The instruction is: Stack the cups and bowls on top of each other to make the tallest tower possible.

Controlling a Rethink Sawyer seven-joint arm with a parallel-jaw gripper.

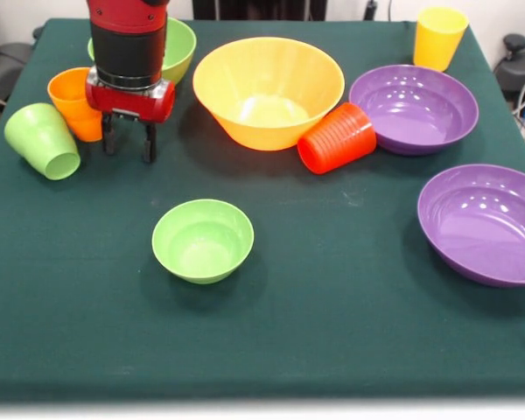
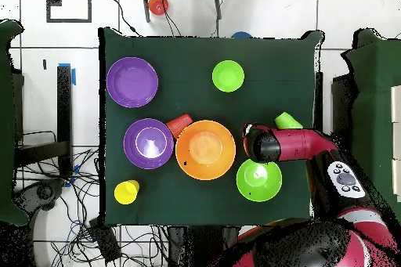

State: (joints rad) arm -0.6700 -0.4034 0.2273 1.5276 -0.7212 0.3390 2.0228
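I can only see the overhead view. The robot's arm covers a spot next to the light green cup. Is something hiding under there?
Observer: Yes. In the front view an orange cup sits right beside the gripper.
Operator: Ooh! Is the gripper holding anything?
Observer: No. It is open, with nothing between its fingers.
Operator: And the red cup, is it standing up? From above I can't tell.
Observer: No. It lies on its side, leaning against the big orange-yellow bowl.
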